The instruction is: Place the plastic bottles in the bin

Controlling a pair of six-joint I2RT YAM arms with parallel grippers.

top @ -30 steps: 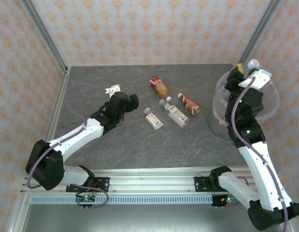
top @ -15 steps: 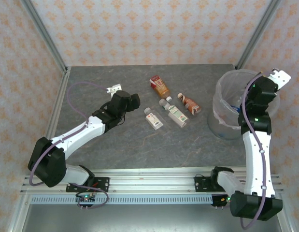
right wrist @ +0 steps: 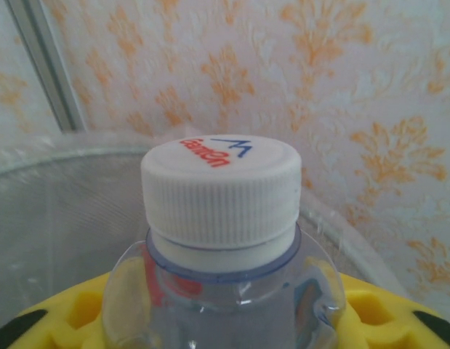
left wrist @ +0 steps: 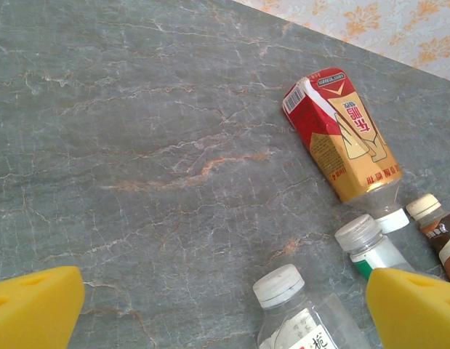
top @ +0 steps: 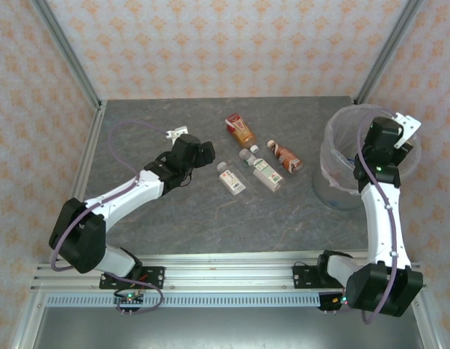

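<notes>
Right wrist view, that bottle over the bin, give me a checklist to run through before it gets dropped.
1. Capped bottle sits between the right jaws: ok.
2. Right jaws above the bin opening: ok.
3. Room left inside the bin: cannot tell.
4. Left jaws open and clear of the bin: ok.
5. Table cleared: not ok, the red-labelled bottle and three more lie there.

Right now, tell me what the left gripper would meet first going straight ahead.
Probably the white-capped clear bottle, lying just ahead between the open left gripper's fingers, nearer its right one. Dead centre looks like bare table, so it might slip past; depth is unclear.
</notes>
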